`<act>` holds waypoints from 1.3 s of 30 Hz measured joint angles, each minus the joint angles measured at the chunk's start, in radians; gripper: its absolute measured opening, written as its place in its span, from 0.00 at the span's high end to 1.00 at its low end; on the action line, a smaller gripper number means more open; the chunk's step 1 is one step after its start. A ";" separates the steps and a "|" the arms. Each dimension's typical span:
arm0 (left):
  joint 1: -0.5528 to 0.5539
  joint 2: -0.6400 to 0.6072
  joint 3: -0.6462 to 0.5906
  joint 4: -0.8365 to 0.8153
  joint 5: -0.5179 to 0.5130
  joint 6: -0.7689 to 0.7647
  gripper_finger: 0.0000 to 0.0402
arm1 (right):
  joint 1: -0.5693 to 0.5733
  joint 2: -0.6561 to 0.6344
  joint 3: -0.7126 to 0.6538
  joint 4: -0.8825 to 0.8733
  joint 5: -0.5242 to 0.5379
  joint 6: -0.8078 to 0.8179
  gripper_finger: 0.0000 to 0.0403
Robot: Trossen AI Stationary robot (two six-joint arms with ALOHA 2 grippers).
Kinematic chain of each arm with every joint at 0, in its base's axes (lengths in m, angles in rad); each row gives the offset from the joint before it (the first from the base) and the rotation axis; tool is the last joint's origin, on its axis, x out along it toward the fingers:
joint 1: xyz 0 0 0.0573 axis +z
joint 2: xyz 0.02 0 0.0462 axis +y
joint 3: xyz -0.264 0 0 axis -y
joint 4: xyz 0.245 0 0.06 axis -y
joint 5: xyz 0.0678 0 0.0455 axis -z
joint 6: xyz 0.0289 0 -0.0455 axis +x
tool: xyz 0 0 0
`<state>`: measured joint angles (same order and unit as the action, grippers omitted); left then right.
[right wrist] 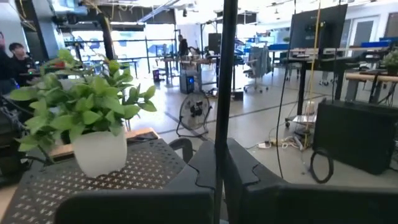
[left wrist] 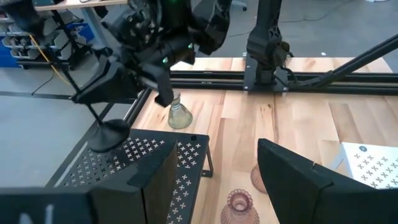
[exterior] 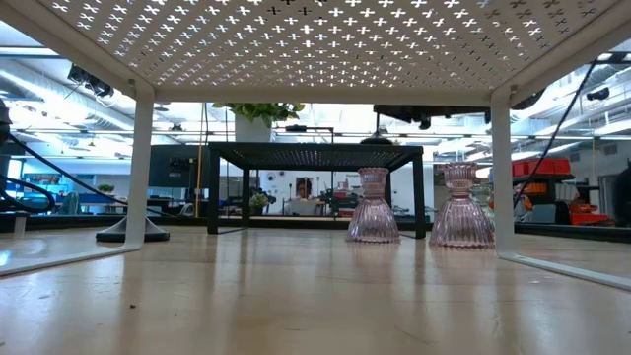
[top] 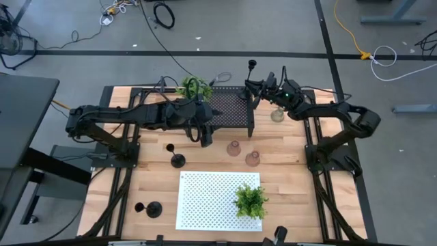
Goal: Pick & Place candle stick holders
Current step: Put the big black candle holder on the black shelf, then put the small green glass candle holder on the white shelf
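At the tabletop's (top: 287, 171) front left a slim black holder (top: 154, 209) stands upright on its round base. Farther back, another black holder (top: 177, 160) also stands upright on its round base. Just behind it the left tool (top: 205, 139) hovers with its fingers (left wrist: 298, 180) parted and nothing between them, at the front edge of the black mesh rack (top: 232, 109). Two pink glass holders (top: 233, 147) (top: 252, 158) stand upright, near each other, between the rack and the white perforated stand (top: 218, 198). The right tool (top: 254, 87) is clamped tight on an upright black holder (top: 252, 67), stem (right wrist: 219, 93) vertical, base on the rack's right end. The olive-green holder (top: 277, 114) stands upright just right of the rack.
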<state>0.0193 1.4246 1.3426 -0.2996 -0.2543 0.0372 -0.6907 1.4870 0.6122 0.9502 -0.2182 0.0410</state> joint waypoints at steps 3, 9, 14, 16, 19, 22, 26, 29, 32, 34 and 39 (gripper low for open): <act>0.000 0.000 0.000 -0.004 0.000 0.000 0.45 | 0.000 0.045 0.020 0.000 0.000 -0.017 1.00; 0.000 0.000 0.000 -0.006 0.000 0.000 0.45 | 0.000 0.099 0.039 0.001 0.008 -0.037 1.00; 0.000 0.000 0.000 -0.006 0.000 0.001 0.45 | 0.000 0.104 0.039 0.005 0.016 -0.040 1.00; 0.000 0.000 0.000 -0.006 0.000 0.001 0.45 | 0.000 0.104 0.039 0.004 0.016 -0.044 1.00; 0.000 0.000 0.000 -0.006 0.000 0.000 0.45 | -0.001 0.104 0.039 0.001 0.016 -0.045 0.99; 0.000 0.000 0.000 -0.006 0.001 0.000 0.45 | -0.001 0.104 0.039 -0.003 0.016 -0.046 0.93; 0.000 0.000 0.000 -0.006 0.001 0.000 0.45 | -0.002 0.105 0.039 -0.018 0.021 -0.041 0.84; 0.000 0.000 0.000 -0.006 0.004 0.000 0.45 | -0.002 0.105 0.039 -0.031 0.027 -0.042 0.78; 0.000 0.000 0.000 -0.006 0.004 -0.001 0.45 | -0.002 0.105 0.039 -0.044 0.054 -0.044 0.74; 0.000 0.000 0.000 -0.006 0.004 -0.001 0.45 | -0.002 0.105 0.039 -0.045 0.063 -0.032 0.71; 0.000 0.000 0.000 -0.006 0.004 -0.005 0.45 | -0.001 0.094 0.039 -0.048 0.045 -0.039 0.64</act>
<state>0.0193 1.4246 1.3426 -0.3054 -0.2501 0.0317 -0.6921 1.5805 0.6514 0.9022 -0.1729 0.0018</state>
